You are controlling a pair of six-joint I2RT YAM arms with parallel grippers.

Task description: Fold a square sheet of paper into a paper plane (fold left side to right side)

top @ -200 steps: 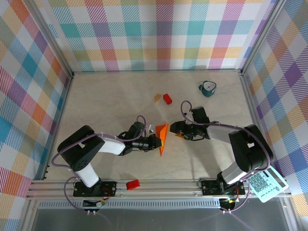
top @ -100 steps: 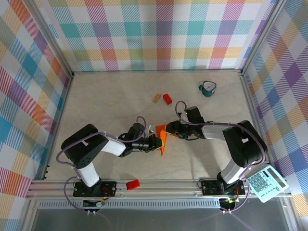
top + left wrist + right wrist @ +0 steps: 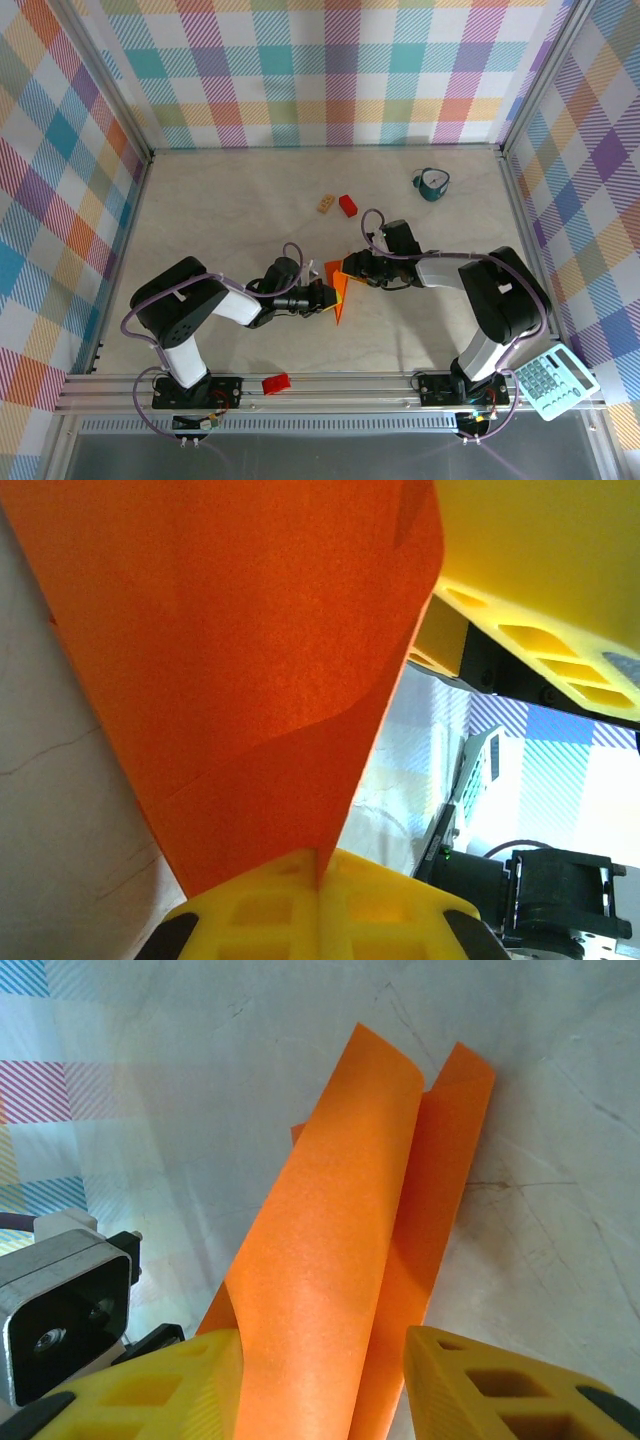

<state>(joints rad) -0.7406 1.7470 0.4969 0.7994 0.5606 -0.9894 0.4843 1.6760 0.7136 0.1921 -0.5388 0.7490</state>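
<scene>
1. The square sheet of paper (image 3: 340, 293) is plain bright orange.
2. The desk (image 3: 230, 220) is pale beige with faint veining.
3. The walls (image 3: 330, 70) carry pastel plaid in teal, orange, purple, pink and yellow.
4. The left end effector (image 3: 318, 890) and right end effector (image 3: 320, 1385) are yellow at the tips.
5. The far block (image 3: 348, 205) is red; the smaller block (image 3: 327, 203) beside it looks tan.
6. The cup (image 3: 432, 184) seems teal.

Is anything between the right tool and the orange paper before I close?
Nothing visible. The right tool has a finger on each side of the raised flap of the orange paper; the left tool pinches it. The red block lies farther back, apart.
</scene>
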